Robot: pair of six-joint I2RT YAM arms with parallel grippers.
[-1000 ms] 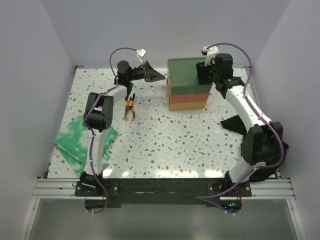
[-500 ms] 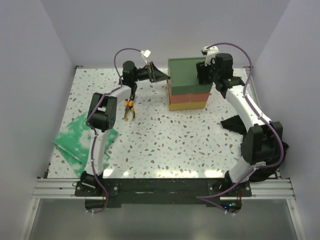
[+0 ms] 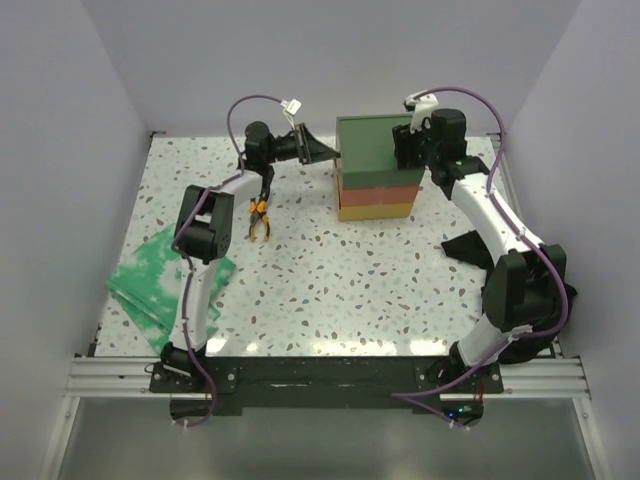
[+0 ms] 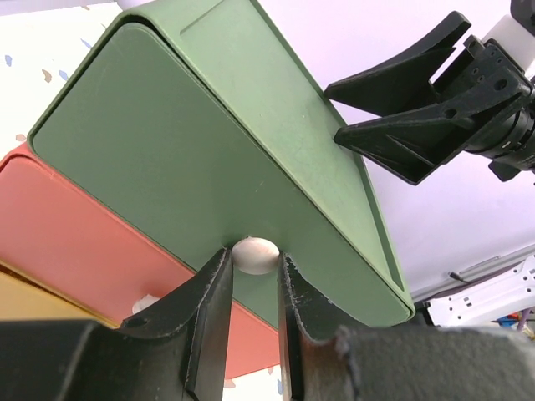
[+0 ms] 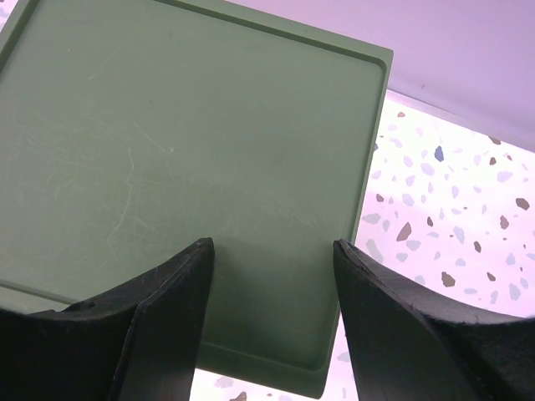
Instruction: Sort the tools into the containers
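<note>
- Clamped on the white knob (image 4: 255, 255) of the dark green top drawer (image 4: 192, 150): left fingers (image 4: 209, 301).
- Spread apart and empty above that drawer's top face: right fingers (image 5: 175, 292).
- At the back of the tabletop (image 3: 330, 270): drawer stack (image 3: 375, 185), green over red-orange over yellow.
- Flat on the tabletop left of the stack, near the left arm: pliers (image 3: 259, 220), well apart from the green cloth (image 3: 160, 285).

Bright, even overhead light bathes the drawer stack (image 3: 375, 170), which casts barely a soft shadow at its foot. Close up, its green top (image 5: 184, 159) carries a dull sheen over fine scratches and its white knob (image 4: 255, 255) reads sharp; my dark jaws before it blur, underexposed.
</note>
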